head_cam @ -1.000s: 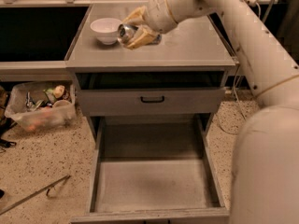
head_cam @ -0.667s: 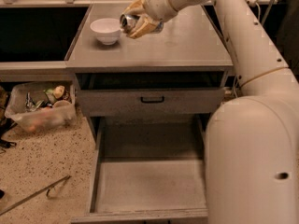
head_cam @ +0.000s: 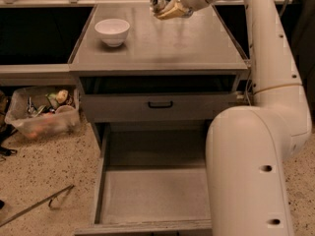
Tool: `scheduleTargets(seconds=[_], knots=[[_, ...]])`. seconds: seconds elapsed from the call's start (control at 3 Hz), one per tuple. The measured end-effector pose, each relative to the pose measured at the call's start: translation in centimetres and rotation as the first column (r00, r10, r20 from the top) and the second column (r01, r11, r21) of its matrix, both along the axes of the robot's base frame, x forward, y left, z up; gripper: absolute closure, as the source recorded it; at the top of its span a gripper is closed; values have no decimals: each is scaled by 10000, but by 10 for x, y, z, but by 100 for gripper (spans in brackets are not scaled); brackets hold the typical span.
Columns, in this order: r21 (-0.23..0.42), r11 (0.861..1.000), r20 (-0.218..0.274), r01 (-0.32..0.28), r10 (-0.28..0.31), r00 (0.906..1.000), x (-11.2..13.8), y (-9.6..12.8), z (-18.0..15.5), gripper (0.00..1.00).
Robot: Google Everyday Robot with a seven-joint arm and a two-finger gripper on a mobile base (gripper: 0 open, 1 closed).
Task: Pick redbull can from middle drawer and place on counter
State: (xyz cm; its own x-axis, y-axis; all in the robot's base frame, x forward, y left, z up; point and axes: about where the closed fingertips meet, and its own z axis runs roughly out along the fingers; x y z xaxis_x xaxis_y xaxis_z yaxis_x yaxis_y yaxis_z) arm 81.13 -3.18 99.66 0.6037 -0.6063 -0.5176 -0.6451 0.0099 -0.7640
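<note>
Grey and slightly glossy, the broad flat counter (head_cam: 187, 48) gives you bare surface across its middle and right side, out to the thin raised edges. At its far end you see the tan-fingered gripper (head_cam: 163, 5) clenched on the slim shiny silver redbull can (head_cam: 158, 2), held tilted with its bright end facing you, above the counter rather than resting on it. The round white bowl (head_cam: 112, 31) stands on the left part of the counter, well apart from the gripper and near the left edge.

Below the counter's front lip, the grey drawer front with the small black handle (head_cam: 123, 108) sits only slightly out. Lower down, the wide grey metal middle drawer (head_cam: 152, 195) is pulled far open, and you look at its plain floor between low side walls. The robot's bulky white arm (head_cam: 256, 156) covers the drawer's right wall and front corner. On the speckled beige floor (head_cam: 44, 166) to the left you have a clear plastic bin (head_cam: 42, 117) of odds and ends and a thin metal rod (head_cam: 34, 206).
</note>
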Motion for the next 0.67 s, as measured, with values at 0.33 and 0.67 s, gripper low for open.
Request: scheduleTargets(seconds=[0.33,0.67], knots=[[786,9968,-745,173,-115,9972,9,-12,-23,100],[1135,9935,-1555,54,124,9878,9,-13,-50,100]])
